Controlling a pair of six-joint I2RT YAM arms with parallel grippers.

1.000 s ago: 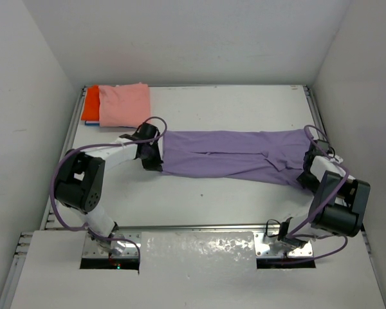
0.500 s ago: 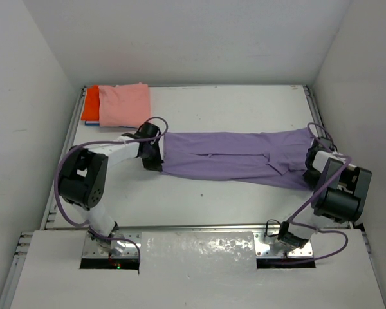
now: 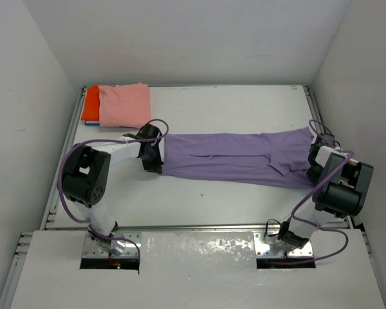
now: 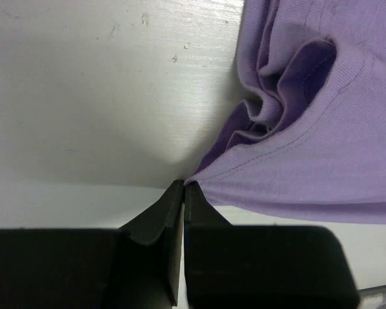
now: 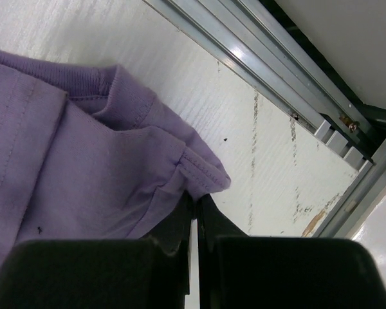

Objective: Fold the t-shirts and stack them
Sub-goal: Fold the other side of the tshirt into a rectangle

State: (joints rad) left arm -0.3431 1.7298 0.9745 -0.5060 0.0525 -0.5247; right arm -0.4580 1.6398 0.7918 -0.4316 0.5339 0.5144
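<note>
The white worktop [image 3: 231, 109] carries all 4 shirts. The biggest thing on it is the purple shirt [image 3: 235, 158]. It lies across the middle as a long band, from the left arm to the right arm. It looks already folded along its length, and it is pulled out flat, so I think this is to keep it smooth for the next fold.

In the far left corner lies the pink shirt [image 3: 123, 105], folded small. It sits on top of the orange shirt [image 3: 90, 103], which peeks out on its left side. This looks like the pile, kept out of the way so there is room to work. So 3 shirts seem done and 1 is left.

The left claw [image 4: 183, 185] is clenched on the near left corner of the purple shirt, right at the hem. The right claw [image 5: 196, 199] is clenched on a stitched edge at the right end, close to the metal rail [image 5: 289, 103]. Each claw pinches only a tiny bit of cloth, so a hard pull could make it slip.
</note>
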